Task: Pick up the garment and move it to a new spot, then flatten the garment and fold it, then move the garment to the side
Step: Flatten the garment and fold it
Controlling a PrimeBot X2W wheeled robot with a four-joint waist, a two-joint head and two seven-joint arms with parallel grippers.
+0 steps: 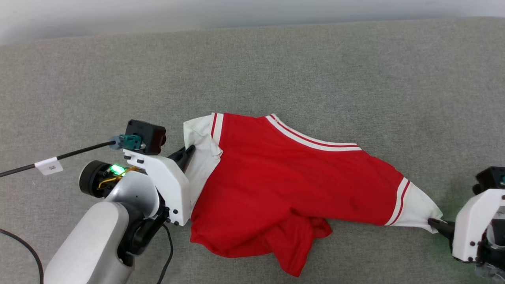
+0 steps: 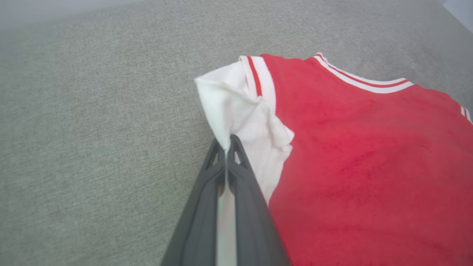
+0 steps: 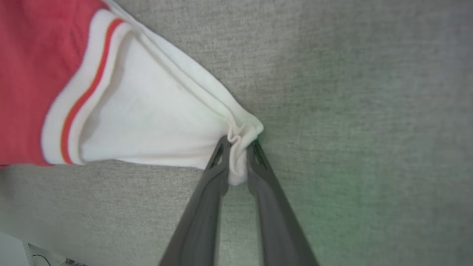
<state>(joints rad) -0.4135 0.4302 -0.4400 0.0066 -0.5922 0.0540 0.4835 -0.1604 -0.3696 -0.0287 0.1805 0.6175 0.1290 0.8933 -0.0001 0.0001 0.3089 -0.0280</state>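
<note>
The garment (image 1: 292,181), a red jersey with white sleeves and striped trim, lies stretched across the grey surface, its lower hem bunched toward the front. My left gripper (image 1: 190,150) is shut on the edge of the white left sleeve (image 2: 236,107); in the left wrist view the left gripper (image 2: 225,146) has its fingers pressed together on the cloth. At the right, my right gripper (image 1: 434,223) pinches the tip of the other white sleeve (image 3: 155,118). The right wrist view shows the right gripper (image 3: 238,147) with bunched white cloth squeezed between its fingertips.
The grey fabric surface (image 1: 315,71) runs wide around the garment, ending at a pale wall along the top. A black cable with a white tag (image 1: 49,165) runs off the left arm toward the left edge.
</note>
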